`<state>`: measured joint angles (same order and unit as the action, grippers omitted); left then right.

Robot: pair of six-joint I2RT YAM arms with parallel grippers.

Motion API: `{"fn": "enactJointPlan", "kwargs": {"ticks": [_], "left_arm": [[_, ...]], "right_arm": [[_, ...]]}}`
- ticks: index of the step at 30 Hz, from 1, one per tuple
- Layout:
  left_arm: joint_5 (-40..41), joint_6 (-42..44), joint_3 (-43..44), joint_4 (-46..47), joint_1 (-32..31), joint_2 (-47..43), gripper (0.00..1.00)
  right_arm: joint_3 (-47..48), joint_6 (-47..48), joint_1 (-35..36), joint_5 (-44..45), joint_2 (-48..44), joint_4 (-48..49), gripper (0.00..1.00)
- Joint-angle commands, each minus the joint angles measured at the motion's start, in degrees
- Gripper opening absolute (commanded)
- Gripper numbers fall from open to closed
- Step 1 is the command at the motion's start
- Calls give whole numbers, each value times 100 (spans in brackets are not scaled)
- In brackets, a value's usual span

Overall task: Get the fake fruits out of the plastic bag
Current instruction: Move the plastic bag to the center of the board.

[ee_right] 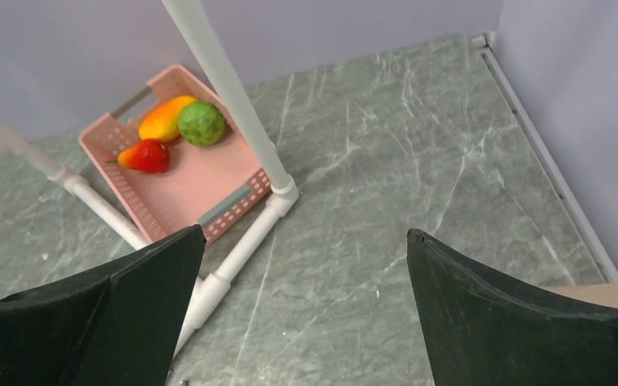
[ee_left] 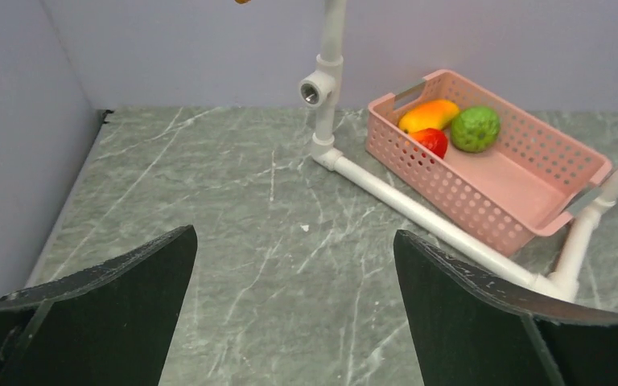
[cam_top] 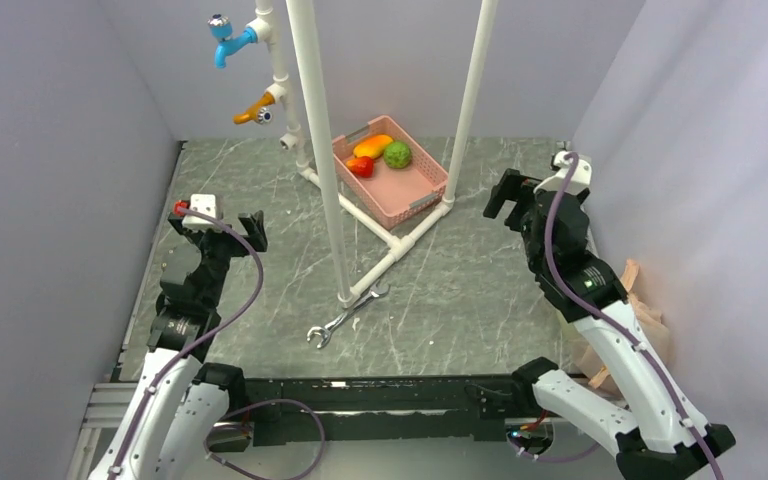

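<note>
The left jaws and right jaws are risking a wrong grab, since the elongated orange fruit (cam_top: 373,146), a red one and a green one in the pink slotted plastic basket (cam_top: 405,188) are lying ahead. Both are standing wide, holding and touching nothing above the grey marbled counter (cam_top: 260,180). What is possibly the peach-beige crinkly plastic bag (cam_top: 652,318) is sitting beside the right arm; the fake fruits are showing.

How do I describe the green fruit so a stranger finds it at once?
Far back on the table, a pink basket lies beside the white pipe frame. Three fruits sit at its far end. The green fruit is the round, bumpy one; its neighbours are a long orange fruit and a red fruit.
</note>
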<state>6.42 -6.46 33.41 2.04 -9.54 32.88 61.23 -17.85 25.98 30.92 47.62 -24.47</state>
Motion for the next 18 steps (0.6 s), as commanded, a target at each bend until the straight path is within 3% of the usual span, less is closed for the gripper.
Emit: {"fn": "enactJointPlan", "kwargs": {"ticks": [1, 5, 18], "left_arm": [[20, 473, 235, 168, -118, -68, 100], [66, 538, 304, 51, -215, -4, 99], [246, 829, 429, -140, -432, 268, 99]], "right_arm": [[229, -320, 0, -21, 210, -149, 100], [527, -501, -1, -131, 461, -435, 100], [202, -604, -3, -754, 602, -190, 100]]}}
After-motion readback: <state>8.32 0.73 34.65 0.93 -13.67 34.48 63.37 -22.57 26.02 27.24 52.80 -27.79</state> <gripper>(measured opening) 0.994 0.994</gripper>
